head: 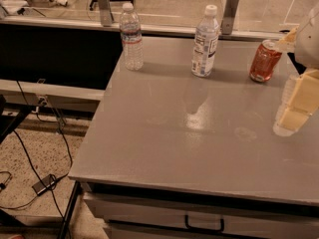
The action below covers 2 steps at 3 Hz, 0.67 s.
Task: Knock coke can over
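Note:
The coke can (265, 61), red-orange with pale markings and a silver top, stands at the far right of the grey table (199, 133), upright. My gripper (289, 81) comes in from the right edge of the view, just right of the can. Its pale yellow fingers are apart. The upper finger (286, 40) is at the can's top rim. The lower finger (298, 106) hangs nearer the camera, over the table and clear of the can.
Two clear plastic water bottles with white caps stand upright along the back: one at the back left corner (131, 38), one in the middle (205, 43). A glass partition runs behind the table. Cables lie on the floor at the left (45, 183). A drawer handle (204, 225) shows below the front edge.

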Motion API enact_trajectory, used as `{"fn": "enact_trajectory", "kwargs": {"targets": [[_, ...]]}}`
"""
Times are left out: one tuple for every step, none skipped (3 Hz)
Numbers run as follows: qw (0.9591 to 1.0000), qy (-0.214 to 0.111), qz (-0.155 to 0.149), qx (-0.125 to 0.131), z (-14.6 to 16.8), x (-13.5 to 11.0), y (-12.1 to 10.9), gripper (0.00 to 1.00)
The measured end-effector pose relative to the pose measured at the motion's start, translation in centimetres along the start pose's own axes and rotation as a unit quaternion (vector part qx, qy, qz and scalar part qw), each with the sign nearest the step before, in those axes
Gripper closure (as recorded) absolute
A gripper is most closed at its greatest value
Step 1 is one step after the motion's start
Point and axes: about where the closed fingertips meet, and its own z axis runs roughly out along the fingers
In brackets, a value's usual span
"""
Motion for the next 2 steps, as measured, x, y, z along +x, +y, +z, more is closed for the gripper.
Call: {"fn": "enact_trajectory", "kwargs": {"targets": [[1.0, -0.002, 0.0, 0.002, 0.0, -0.1, -0.5, 0.0], [0.9997, -0.018, 0.012, 0.01, 0.1, 0.7, -3.2, 0.0]]}}
